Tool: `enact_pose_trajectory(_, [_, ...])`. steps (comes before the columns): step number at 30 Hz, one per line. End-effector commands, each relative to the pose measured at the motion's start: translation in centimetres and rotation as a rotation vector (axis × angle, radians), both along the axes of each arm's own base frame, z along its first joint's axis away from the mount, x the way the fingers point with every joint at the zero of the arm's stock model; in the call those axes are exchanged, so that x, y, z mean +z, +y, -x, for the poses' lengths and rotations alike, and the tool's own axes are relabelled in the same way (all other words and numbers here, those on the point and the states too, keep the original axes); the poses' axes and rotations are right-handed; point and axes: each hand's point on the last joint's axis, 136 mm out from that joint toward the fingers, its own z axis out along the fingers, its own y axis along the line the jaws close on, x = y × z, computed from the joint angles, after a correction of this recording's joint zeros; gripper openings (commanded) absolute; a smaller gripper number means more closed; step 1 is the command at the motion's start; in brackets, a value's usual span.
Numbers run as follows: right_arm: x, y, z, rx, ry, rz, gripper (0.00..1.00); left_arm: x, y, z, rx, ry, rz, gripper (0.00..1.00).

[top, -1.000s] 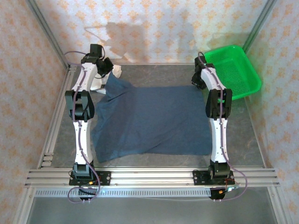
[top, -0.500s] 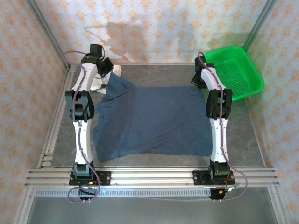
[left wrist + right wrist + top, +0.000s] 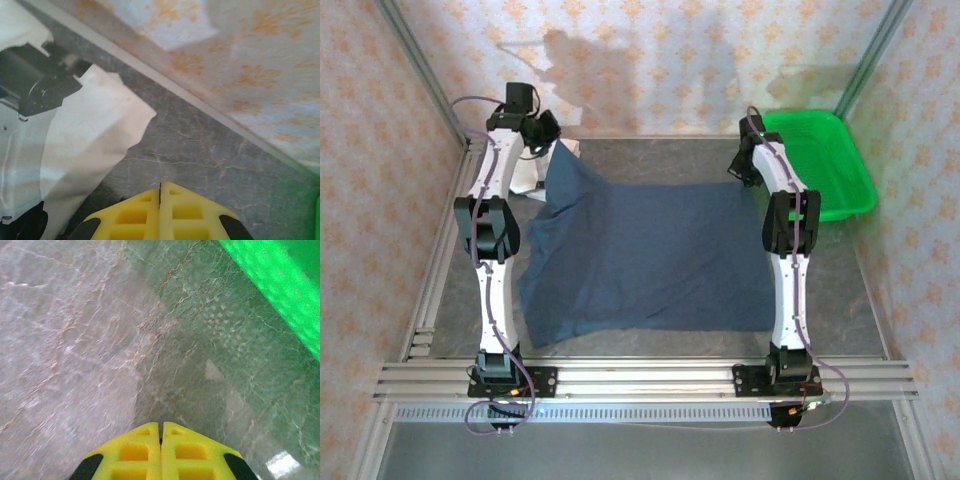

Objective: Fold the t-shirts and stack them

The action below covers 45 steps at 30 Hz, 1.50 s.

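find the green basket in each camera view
top external: green basket at upper right, beside the right arm
left wrist: basket sliver at lower right edge
right wrist: basket, blurred, across upper right corner
shared landmark: grey marbled table

The grey, marble-veined counter [image 3: 840,280] carried three things. A dark navy blue cloth t-shirt [image 3: 650,260] lay spread across its middle, mostly flat, with its far left corner raised off the surface. Just beside that corner, at the far left edge, lay a crumpled white cloth t-shirt with black printed patches [image 3: 95,130]. A green plastic mesh basket [image 3: 825,165] sat at the far right corner, apart from both shirts.
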Motion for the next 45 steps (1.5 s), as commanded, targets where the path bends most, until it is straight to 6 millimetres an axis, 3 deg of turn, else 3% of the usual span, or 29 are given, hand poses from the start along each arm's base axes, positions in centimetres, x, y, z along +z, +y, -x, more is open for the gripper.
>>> enact_pose_trajectory(1, [5.6,-0.1,-0.2,0.019,-0.105,0.0,0.0,6.0,-0.8,1.1,-0.051,-0.099,-0.019,0.0])
enact_pose_trajectory(11, [7.9,-0.8,1.1,0.039,-0.14,0.014,0.0,7.5,-1.1,2.3,-0.111,-0.125,-0.065,0.0])
enact_pose_trajectory(21, [7.3,-0.9,3.2,0.056,-0.113,0.008,0.0,8.2,-1.9,4.7,-0.166,-0.122,-0.084,0.0])
enact_pose_trajectory(25, [7.3,-1.0,4.5,0.055,-0.114,0.009,0.0,8.6,-2.6,6.6,-0.196,-0.128,-0.083,0.0])
enact_pose_trajectory(29, [7.0,-1.0,6.1,0.051,-0.108,0.007,0.0,7.7,-3.1,9.1,-0.213,-0.095,-0.098,0.0])
enact_pose_trajectory(38, [5.8,-1.2,9.6,0.049,-0.078,0.008,0.0,6.4,-2.3,14.5,-0.174,-0.053,-0.13,0.0])
enact_pose_trajectory(45, [4.9,-1.8,12.4,0.04,-0.049,0.017,0.0,5.8,-0.4,18.6,-0.117,-0.018,-0.171,0.0])
